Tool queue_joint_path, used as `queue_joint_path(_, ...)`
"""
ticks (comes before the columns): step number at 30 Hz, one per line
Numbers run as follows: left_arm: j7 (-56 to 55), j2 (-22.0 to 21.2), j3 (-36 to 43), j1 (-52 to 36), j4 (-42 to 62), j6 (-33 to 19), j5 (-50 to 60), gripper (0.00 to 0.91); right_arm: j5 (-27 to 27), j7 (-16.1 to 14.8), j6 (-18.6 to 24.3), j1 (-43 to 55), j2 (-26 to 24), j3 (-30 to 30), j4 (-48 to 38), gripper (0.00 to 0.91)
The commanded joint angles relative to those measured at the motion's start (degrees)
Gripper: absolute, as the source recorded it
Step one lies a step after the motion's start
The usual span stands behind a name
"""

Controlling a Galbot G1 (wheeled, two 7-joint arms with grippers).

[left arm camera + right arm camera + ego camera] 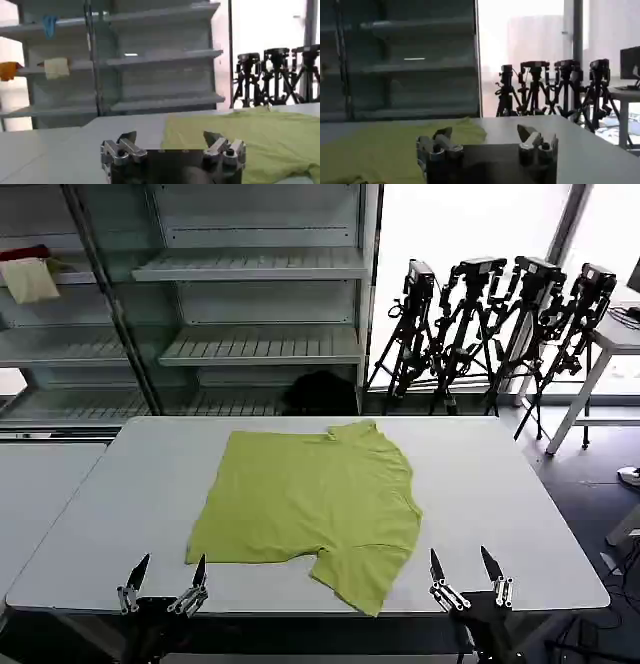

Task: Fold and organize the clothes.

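Flanking T-shirt sleeve, parted pincers

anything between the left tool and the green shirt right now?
No. In the head view only bare table separates the left tool, open at the near edge, from the T-shirt. The right tool is also open at the near edge.

T-shirt lies about mid-table, spread flat, its near sleeve pointing toward the near edge at 5 o'clock. Left gripper sits at the near edge around 7 o'clock from the shirt, right gripper around 4 — both apart from it. Shelving stands behind the table at 12, tripods back at 2 o'clock.
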Motion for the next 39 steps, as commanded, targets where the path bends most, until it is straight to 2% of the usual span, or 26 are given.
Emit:
queue_joint_path(1,0.56,1.51,-0.47,-4.08,-2.49,14.98,-7.68,0.907,-0.47,3.17,-9.37,2.26,0.37,-2.88,3.32,0.907)
queue_joint_path(3,1.08,2.05,-0.86,-5.03,-2.32,16.75,-9.56,0.907,0.40,3.71,-14.16,3.04,0.26,-3.79,3.85,0.907)
queue_joint_path(5,1.93,2.82,-1.58,-6.58,-1.34,18.45,-11.23,0.907,4.64,4.59,-19.89,4.12,0.03,-5.35,4.60,0.907)
queue_joint_path(7,2.92,3.32,-2.05,-8.04,0.17,19.23,-12.26,0.907,6.31,5.55,-23.59,5.25,0.30,-7.33,4.94,0.907)
queue_joint_path(12,5.45,3.83,-2.89,-11.35,4.29,19.38,-16.24,0.907,7.87,7.64,-28.24,8.92,1.79,-13.04,3.66,0.907)
queue_joint_path(18,5.80,3.49,-2.64,-14.14,8.40,18.83,-18.86,0.907,7.70,9.38,-28.67,11.97,3.04,-17.84,1.86,0.907)
queue_joint_path(27,6.13,3.40,-2.54,-16.70,13.33,18.61,-22.66,0.897,5.72,8.58,-28.52,13.48,4.77,-19.39,-0.69,0.907)
queue_joint_path(32,6.53,3.36,-2.47,-16.88,14.58,17.79,-22.52,0.756,5.20,8.70,-28.17,14.46,5.57,-20.56,-1.26,0.907)
queue_joint_path(34,6.67,3.35,-2.48,-16.81,14.62,17.61,-22.49,0.655,4.95,8.68,-28.18,14.59,5.67,-20.90,-1.24,0.907)
queue_joint_path(36,6.96,3.25,-2.44,-16.76,14.70,17.42,-22.51,0.625,4.83,8.75,-28.24,14.81,5.75,-21.29,-1.31,0.907)
queue_joint_path(39,7.14,2.96,-2.18,-16.82,15.21,17.14,-22.43,0.524,4.70,8.75,-28.34,14.82,5.82,-21.53,-1.50,0.897)
